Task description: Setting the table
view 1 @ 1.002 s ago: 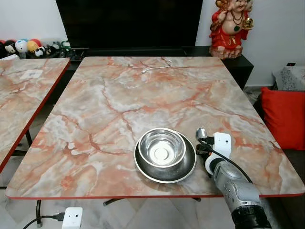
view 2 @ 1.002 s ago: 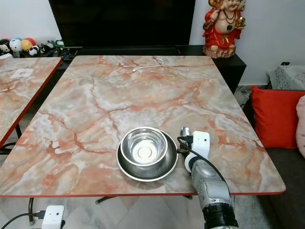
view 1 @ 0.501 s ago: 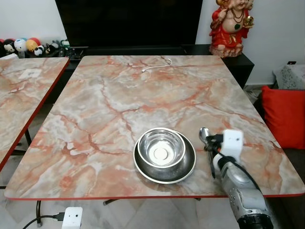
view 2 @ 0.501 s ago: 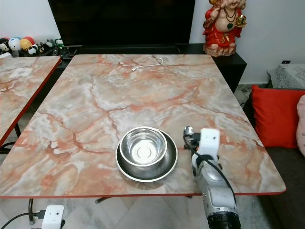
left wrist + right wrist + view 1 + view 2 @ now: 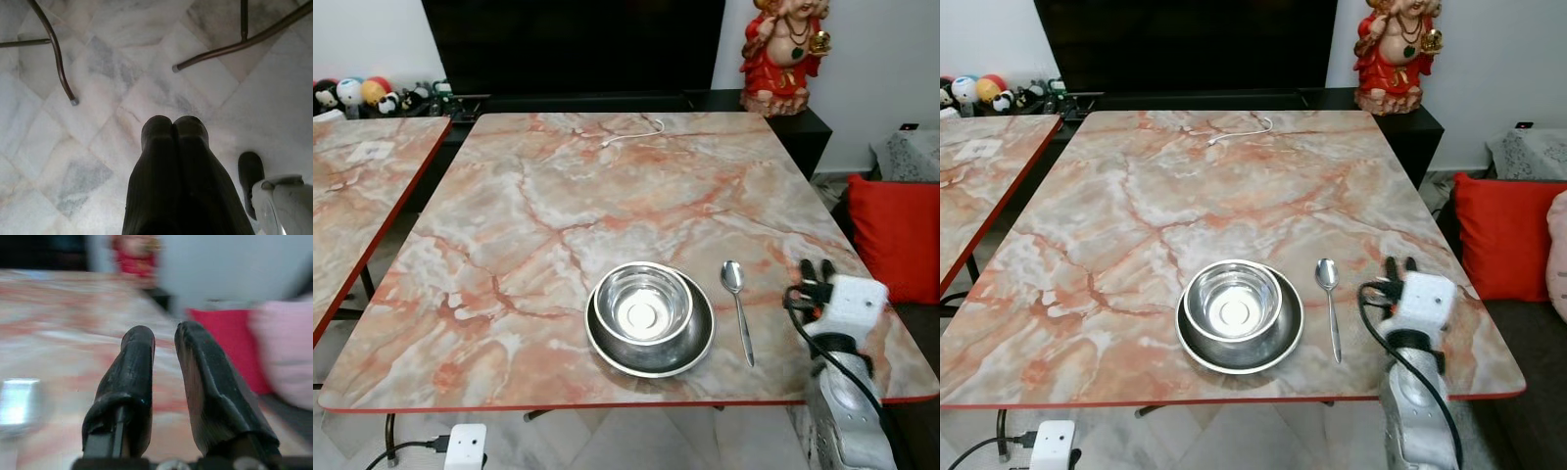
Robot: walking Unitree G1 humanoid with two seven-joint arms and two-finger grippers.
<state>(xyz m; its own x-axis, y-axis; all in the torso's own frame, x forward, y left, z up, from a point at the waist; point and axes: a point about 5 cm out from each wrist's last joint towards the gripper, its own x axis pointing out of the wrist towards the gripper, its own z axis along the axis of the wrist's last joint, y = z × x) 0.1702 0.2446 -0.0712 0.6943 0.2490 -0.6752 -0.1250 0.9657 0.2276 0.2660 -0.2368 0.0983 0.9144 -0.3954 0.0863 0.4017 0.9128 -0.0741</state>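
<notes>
A steel bowl sits in a steel plate near the front edge of the marble table. A spoon lies flat on the table just right of the plate, its bowl end pointing away from me. My right gripper hovers over the table's right front part, a hand's width right of the spoon. Its fingers stand slightly apart with nothing between them. My left gripper hangs over the tiled floor, fingers pressed together.
A white cable lies at the table's far edge. Behind it stand a dark screen and a red statue. A red cushion is at the right, a second marble table at the left.
The right gripper let go of the spoon, which now lies beside the plate, and drew away to the right. Bowl and plate stayed put.
</notes>
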